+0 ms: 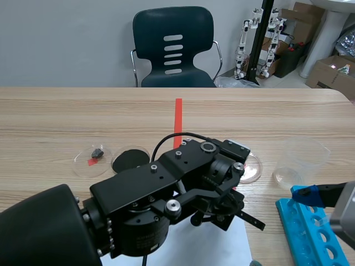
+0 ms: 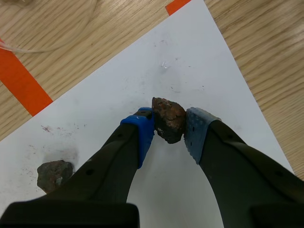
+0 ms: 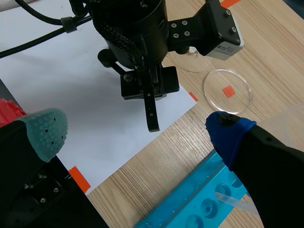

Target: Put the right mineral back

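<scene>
the left gripper (image 2: 168, 132) stood over the white sheet (image 2: 190, 57), its two pads pinching the reddish-brown mineral (image 2: 168, 118) low above the sheet's middle. a darker stone (image 2: 54, 175) lay on the same sheet, apart from it. the right gripper (image 3: 137, 135) hung over the sheet's edge, fingers spread wide, with the blue rack (image 3: 190, 199) just off the sheet.

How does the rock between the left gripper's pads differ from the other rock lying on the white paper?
The gripped rock is reddish-brown; the loose rock is duller and greyer. The gripped rock is pinched between the pads of the left gripper; the loose rock lies free on the white paper. Both are rough, similar-sized lumps.
</scene>
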Available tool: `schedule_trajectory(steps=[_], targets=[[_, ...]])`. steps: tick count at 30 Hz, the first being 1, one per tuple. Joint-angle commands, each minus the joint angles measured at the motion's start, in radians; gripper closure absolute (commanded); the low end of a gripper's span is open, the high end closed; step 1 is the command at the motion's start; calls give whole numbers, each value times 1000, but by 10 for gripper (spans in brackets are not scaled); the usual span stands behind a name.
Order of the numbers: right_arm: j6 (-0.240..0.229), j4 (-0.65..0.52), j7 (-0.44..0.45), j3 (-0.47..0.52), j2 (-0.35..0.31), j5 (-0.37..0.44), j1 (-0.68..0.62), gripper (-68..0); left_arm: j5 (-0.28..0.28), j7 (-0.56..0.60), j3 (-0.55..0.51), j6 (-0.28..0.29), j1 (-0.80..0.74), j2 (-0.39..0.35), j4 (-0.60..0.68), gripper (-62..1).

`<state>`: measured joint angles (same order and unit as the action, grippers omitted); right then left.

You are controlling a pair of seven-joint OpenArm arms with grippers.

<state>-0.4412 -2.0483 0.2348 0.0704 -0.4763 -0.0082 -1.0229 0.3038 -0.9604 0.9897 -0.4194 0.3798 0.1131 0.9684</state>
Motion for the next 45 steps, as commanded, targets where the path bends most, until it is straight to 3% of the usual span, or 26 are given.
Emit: schedule_trajectory(steps=[1, 30, 37, 42, 45], targets=[[4, -20, 14, 2, 0, 12, 6, -608, 0, 3, -2, -5, 10, 35, 27, -88], [4, -20, 14, 2, 0, 12, 6, -608, -4, 29, -2, -9, -14, 35, 26, -98], [4, -20, 14, 2, 0, 12, 6, -608, -4, 39, -2, -17, -14, 35, 26, -278], [4, -20, 14, 2, 0, 12, 6, -608, -4, 64, -3, -42, -14, 35, 26, -468], [4, -20, 14, 2, 0, 12, 6, -608, -4, 80, -3, -42, -14, 35, 26, -549]])
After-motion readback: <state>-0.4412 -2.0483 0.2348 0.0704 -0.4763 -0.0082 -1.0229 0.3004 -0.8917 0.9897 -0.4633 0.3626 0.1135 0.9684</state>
